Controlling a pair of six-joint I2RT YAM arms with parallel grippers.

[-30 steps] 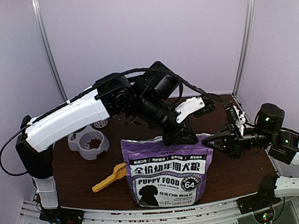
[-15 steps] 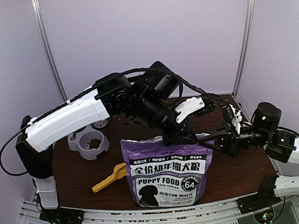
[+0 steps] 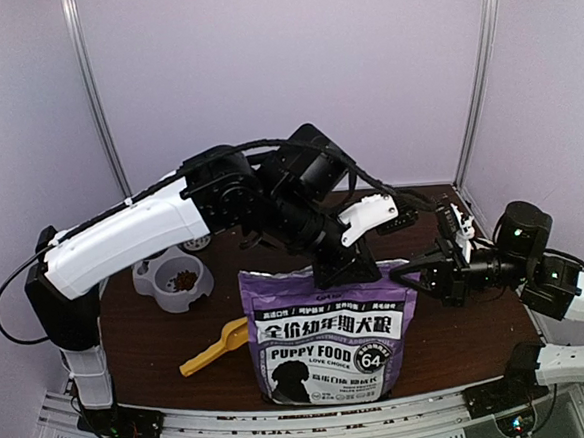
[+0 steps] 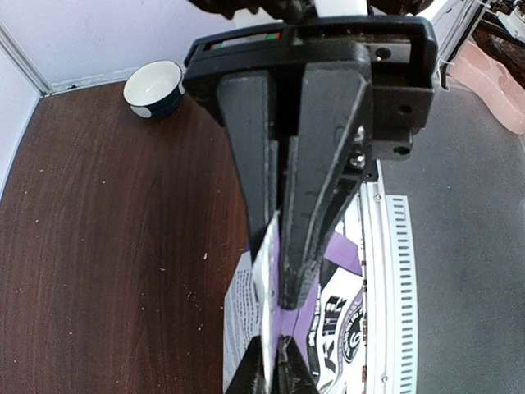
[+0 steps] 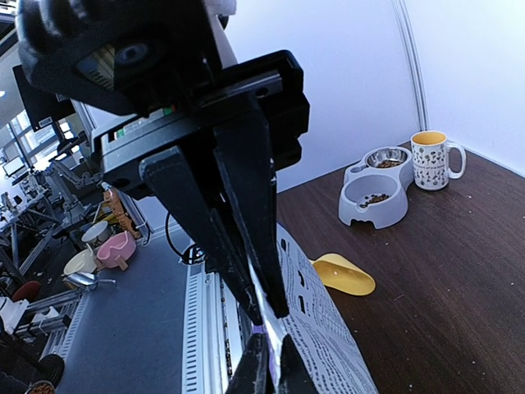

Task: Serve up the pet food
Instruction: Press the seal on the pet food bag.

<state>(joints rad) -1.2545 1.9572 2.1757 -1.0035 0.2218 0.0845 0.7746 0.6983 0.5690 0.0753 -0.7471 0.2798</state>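
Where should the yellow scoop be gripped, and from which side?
Take the yellow scoop by its handle, coming from above on the side away from the pet food bag. The scoop lies flat with the handle pointing out from the bag, while its cup end sits close beside the bag.

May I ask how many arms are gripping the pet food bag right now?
2. The left gripper pinches the top edge of the pet food bag near its middle; the right gripper pinches the top right corner.
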